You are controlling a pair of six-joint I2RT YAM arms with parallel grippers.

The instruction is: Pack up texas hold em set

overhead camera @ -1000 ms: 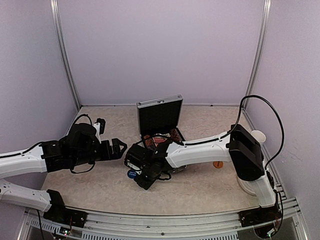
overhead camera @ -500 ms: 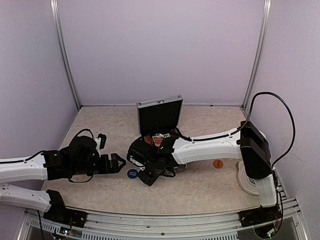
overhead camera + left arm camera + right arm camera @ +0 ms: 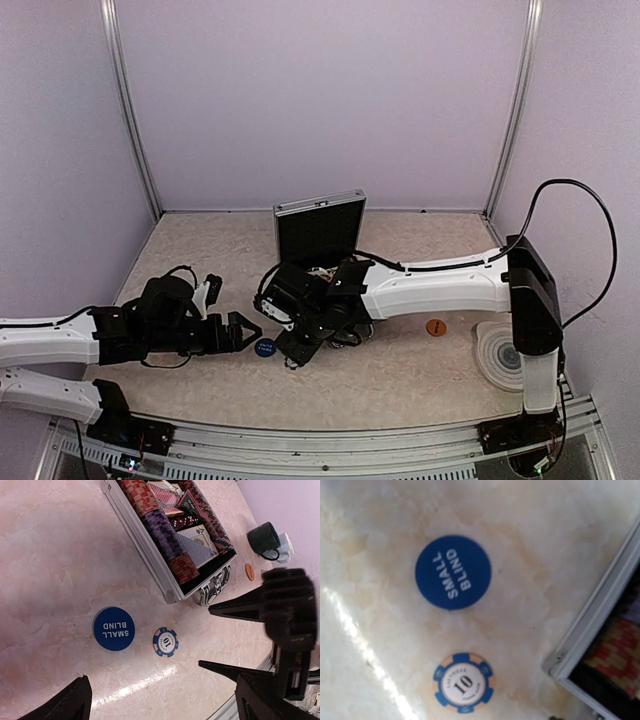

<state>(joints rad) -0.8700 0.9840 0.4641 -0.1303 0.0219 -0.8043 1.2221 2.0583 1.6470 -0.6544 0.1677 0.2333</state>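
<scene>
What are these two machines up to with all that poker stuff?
A poker set is being packed away. The silver case stands open, holding chips and cards. A blue SMALL BLIND button and a blue 10 chip lie on the table beside it. The left pincer and right pincer hover near them, open and empty.

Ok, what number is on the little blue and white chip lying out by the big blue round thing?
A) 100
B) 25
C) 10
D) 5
C: the right wrist view shows the chip printed with 10. It lies beside the SMALL BLIND button, outside the case.
</scene>
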